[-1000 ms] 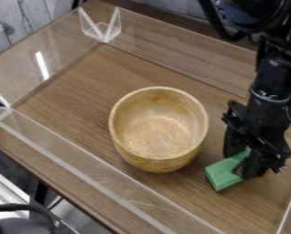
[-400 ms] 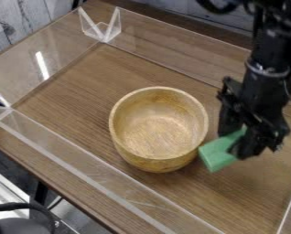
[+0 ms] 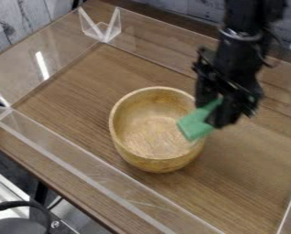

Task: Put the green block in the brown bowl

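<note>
The brown bowl (image 3: 155, 130) is a round tan wooden bowl standing on the wooden table, near the front. My black gripper (image 3: 219, 110) points down over the bowl's right rim and is shut on the green block (image 3: 196, 123). The small bright green bar hangs tilted in the air, its lower end over the bowl's right inner edge, clear of the table. The block's upper end is hidden between the fingers.
Clear acrylic walls (image 3: 62, 146) run around the table's front and left edges. A small clear acrylic stand (image 3: 101, 25) sits at the back left. The wooden tabletop (image 3: 99, 78) stretches left and behind the bowl.
The gripper has lifted the green block off the table at the bowl's right and carried it up and to the left, so it now hangs over the bowl's right rim.
</note>
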You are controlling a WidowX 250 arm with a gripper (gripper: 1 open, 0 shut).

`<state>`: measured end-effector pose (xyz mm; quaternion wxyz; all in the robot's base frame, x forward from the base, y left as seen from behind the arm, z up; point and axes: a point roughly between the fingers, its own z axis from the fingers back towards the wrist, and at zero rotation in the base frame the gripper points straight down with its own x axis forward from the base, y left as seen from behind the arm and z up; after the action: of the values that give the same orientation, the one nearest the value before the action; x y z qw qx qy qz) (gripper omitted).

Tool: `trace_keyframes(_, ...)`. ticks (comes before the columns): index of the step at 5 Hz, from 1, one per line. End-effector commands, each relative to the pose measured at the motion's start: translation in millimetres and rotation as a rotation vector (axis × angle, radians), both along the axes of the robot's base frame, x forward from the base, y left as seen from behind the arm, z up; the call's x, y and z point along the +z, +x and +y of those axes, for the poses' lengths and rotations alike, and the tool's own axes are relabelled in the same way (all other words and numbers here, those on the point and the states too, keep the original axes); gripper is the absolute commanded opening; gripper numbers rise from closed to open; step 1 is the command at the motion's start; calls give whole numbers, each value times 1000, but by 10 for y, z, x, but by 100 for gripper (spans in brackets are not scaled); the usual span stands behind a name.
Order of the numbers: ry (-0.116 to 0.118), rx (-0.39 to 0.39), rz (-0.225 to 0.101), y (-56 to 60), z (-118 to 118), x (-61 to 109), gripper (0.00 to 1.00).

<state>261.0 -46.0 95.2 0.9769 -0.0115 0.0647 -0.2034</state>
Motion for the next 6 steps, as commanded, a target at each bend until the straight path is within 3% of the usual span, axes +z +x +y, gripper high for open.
trace_keyframes(1, 3, 54, -63, 27, 323, 169, 0)
trace_keyframes(2, 7, 80, -53, -87, 519, 118, 0)
trace_keyframes(4, -9, 53, -41, -160, 439, 23, 0)
trace_keyframes(6, -20, 33, -33, -154, 380, -48, 0)
